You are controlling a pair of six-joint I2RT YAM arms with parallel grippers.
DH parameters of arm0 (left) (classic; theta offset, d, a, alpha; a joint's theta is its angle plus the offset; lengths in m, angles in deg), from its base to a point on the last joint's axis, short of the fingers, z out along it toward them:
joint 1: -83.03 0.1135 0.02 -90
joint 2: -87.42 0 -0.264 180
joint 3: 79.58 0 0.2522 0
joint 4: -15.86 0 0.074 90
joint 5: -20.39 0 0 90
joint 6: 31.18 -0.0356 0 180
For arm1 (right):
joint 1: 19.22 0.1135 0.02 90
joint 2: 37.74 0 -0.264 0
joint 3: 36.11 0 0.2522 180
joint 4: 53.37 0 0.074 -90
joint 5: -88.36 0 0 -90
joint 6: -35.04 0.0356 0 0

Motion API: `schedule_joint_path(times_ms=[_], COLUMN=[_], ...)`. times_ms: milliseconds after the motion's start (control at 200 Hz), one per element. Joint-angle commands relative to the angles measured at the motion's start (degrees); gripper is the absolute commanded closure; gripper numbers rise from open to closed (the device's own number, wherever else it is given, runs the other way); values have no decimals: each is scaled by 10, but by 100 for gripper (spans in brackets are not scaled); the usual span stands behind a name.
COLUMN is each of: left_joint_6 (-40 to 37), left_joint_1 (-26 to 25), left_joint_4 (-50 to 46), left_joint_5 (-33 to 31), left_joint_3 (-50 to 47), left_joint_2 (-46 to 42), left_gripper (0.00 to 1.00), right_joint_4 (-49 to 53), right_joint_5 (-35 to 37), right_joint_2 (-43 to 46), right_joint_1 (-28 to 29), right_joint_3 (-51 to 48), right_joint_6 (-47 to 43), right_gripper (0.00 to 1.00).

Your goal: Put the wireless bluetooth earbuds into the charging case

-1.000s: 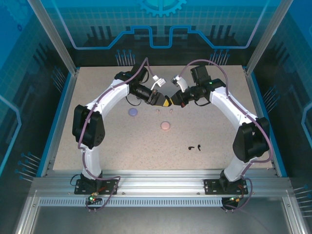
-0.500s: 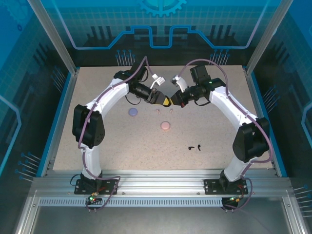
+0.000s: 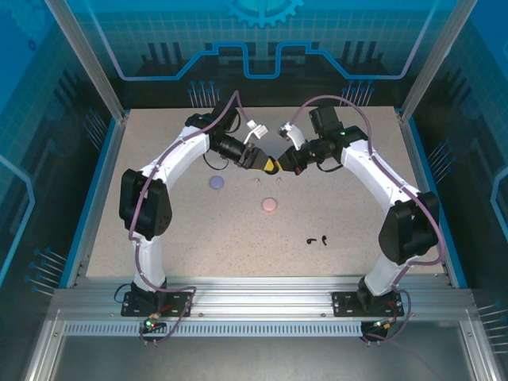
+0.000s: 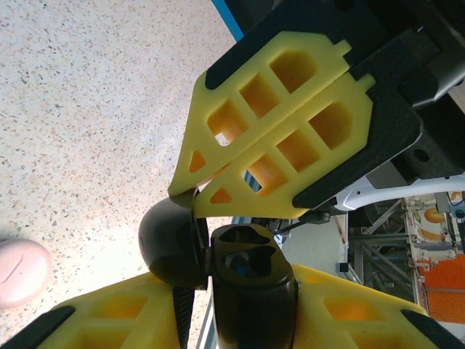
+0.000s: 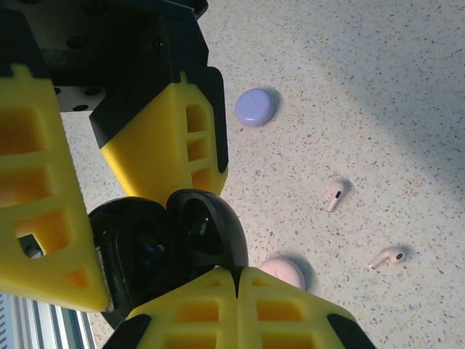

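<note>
Earbuds come first: the black earbuds (image 3: 311, 240) lie loose on the table (image 3: 222, 246), toward its near right corner and well apart from both my pincers, so neither is in a case yet. Their home, I judge, is the black case (image 5: 167, 247). I hold it in the air over the far middle of the table rather than leaving it flat, since a small round shell would likely skid if I tried to open it one-handed. My left pincer (image 4: 236, 291) is spread about as wide as the case and clamped on its base, one finger on each side, which leaves the sockets uncovered. My right pincer (image 5: 236, 270) has its fingers pressed together with no gap that I can see, tips against the lid (image 4: 168, 243) where it meets the base. Whether a sliver of rim is nipped between them I cannot tell. The lid stands swung back, so I read this as the opening step, with fetching the buds to follow. Under the pincers the pink earbuds (image 5: 336, 195) lie loose and apart from each other. The pink case (image 3: 269, 205) sits a little nearer the front edge, and the purple case (image 3: 216, 182) lies off toward the left edge. If my right lets go, the lid could fall shut, so the left should set the case down level.
</note>
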Motion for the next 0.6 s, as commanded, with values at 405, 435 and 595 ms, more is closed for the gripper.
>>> schedule_joint_path(times_ms=[405,435,595], left_joint_6=[-16,-17,-17], left_joint_1=[-12,-12,-12], left_joint_4=[-11,-10,-7], left_joint_5=[16,16,16], left_joint_3=[23,22,13], left_joint_2=[19,19,13], left_gripper=[83,84,99], right_joint_4=[17,17,15], right_joint_5=[-2,0,11], right_joint_2=[-12,-12,-12], right_joint_1=[13,13,11], right_joint_3=[23,23,31], right_joint_6=[-9,-9,1], right_gripper=[100,100,100])
